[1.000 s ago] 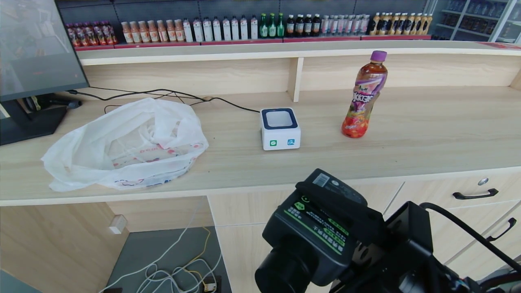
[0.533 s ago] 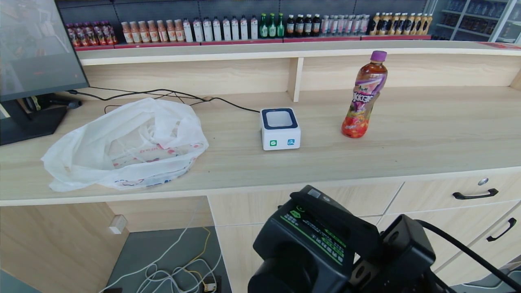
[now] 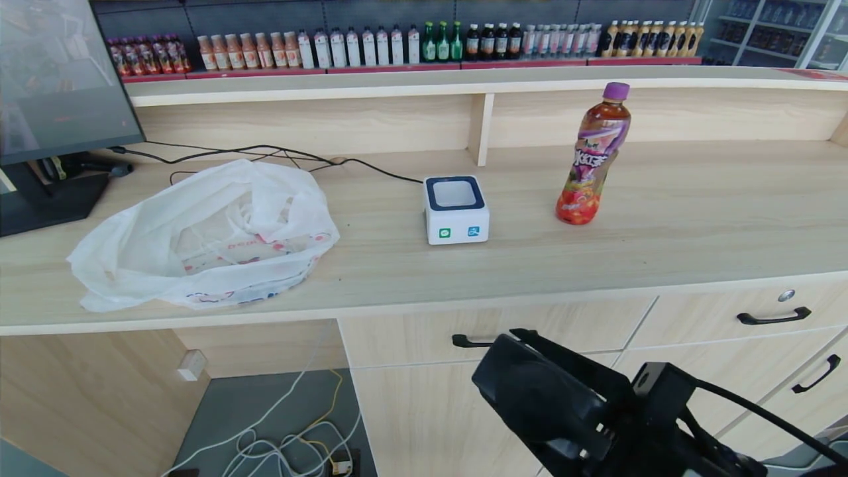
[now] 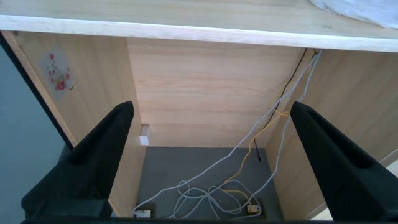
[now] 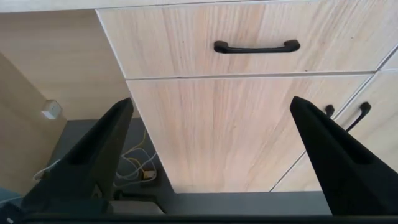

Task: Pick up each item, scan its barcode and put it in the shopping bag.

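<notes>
A drink bottle (image 3: 593,156) with a purple cap stands upright on the wooden counter (image 3: 695,225), to the right of the white barcode scanner (image 3: 456,209). The white shopping bag (image 3: 205,232) lies open on the counter's left side; its edge (image 4: 360,9) pokes over the counter lip in the left wrist view. My right arm (image 3: 570,404) is in front of the counter, higher than its top, facing the drawer fronts, and my right gripper (image 5: 211,162) is open and holds nothing. My left gripper (image 4: 211,155) is open too, higher than the counter top, in front of the recess under the counter.
A monitor (image 3: 59,73) stands at the counter's far left with cables (image 3: 265,151) running behind the bag. Drawer handles (image 5: 256,46) sit just ahead of the right gripper. Loose cables (image 4: 211,196) lie on the floor in the recess. Shelves of bottles (image 3: 397,43) line the back.
My right arm has shifted a little and turned, staying at about the same height. Bottle, scanner and bag have not moved.
</notes>
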